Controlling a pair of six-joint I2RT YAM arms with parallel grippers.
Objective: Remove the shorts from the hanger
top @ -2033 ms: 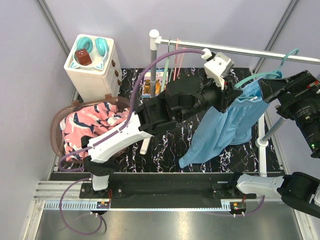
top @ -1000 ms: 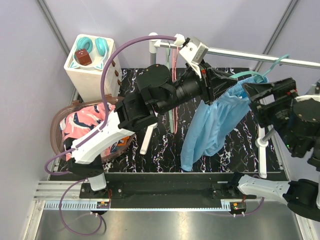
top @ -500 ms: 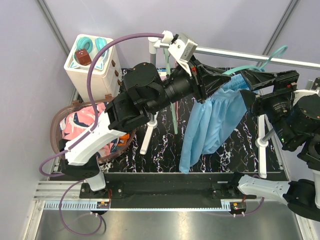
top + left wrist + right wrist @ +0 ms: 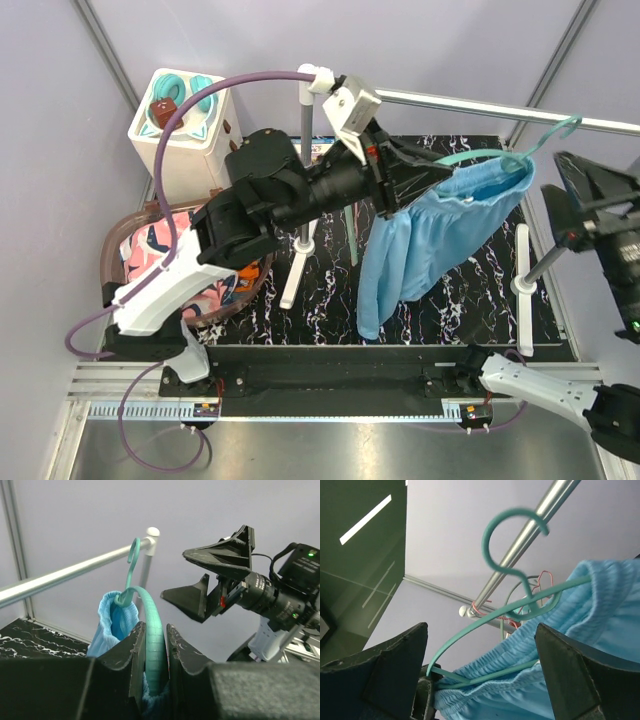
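Note:
The plain light blue shorts (image 4: 430, 240) hang by the waistband on a teal hanger (image 4: 480, 155), whose hook (image 4: 560, 130) is close to the metal rail (image 4: 470, 100). My left gripper (image 4: 430, 175) is shut on the hanger's left end; in the left wrist view the gripper (image 4: 156, 627) clamps the teal hanger (image 4: 152, 645) above the blue cloth (image 4: 112, 622). My right gripper (image 4: 575, 200) is open and empty to the right of the shorts. Its wrist view shows the gripper (image 4: 481, 630) wide open in front of the hanger (image 4: 485, 622) and waistband (image 4: 520, 685). Pink printed shorts (image 4: 165, 245) lie in the basket.
A brown-rimmed basket (image 4: 108, 262) sits at the left. A white cabinet (image 4: 185, 140) with teal rings stands at the back left. White rack posts (image 4: 303, 130) (image 4: 522, 265) stand on the black marbled mat (image 4: 470, 300). Empty hangers (image 4: 545, 577) hang on the rail's far end.
My left gripper has carried the hanger and blue shorts leftward. My right gripper has drawn back to the right, away from the shorts, and stands open.

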